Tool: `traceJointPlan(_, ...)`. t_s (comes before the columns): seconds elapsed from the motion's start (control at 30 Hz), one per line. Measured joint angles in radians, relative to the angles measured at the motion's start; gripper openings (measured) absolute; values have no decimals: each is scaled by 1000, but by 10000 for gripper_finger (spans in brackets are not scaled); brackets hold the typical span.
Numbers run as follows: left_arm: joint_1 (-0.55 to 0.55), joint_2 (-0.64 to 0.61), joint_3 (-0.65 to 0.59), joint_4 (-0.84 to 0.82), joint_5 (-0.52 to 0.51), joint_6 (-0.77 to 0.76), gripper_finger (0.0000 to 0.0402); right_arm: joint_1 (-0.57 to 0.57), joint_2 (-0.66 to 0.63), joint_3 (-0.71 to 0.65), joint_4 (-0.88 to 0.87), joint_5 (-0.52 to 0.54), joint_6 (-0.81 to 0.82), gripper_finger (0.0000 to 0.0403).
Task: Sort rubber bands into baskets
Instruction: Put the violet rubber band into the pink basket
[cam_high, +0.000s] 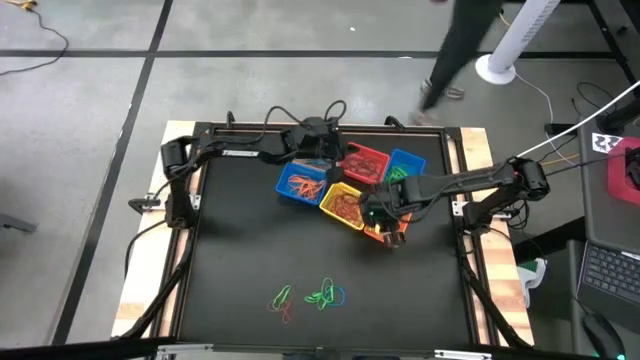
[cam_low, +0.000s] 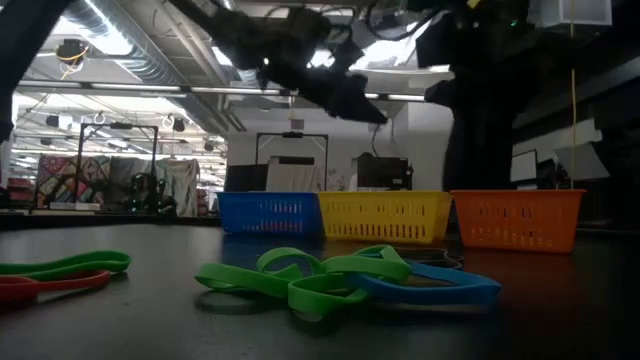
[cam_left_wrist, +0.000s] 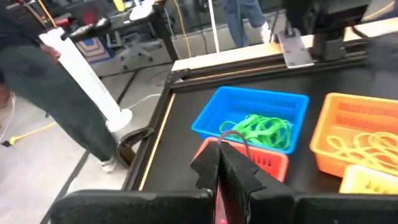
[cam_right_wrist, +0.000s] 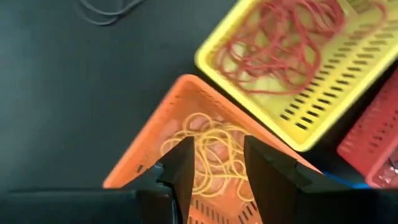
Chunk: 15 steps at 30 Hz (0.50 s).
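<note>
at centre of the overhead frame the baskets sit clustered; right gripper hovers over the orange basket, jaws parted, grasping nothing. left gripper above the red basket, clenched, apparently pinching a band. loose rubber bands lie lower centre.

Closed left gripper over red basket, near blue basket of green bands, beside orange basket.

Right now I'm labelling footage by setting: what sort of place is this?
Probably a robotics lab or workshop hall: exposed ceiling ducts, a laptop beside the black table, and loose cables across the concrete floor.
</note>
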Motion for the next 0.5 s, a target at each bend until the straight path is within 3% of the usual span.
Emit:
traceJointPlan(0.37, 24, 166, 0, 175, -10, 50, 7, 120, 0, 0, 154, 6, 0, 140)
traceJointPlan(0.5, 20, 173, 0, 173, -55, 14, 31, 132, 0, 0, 204, 5, 0, 140)
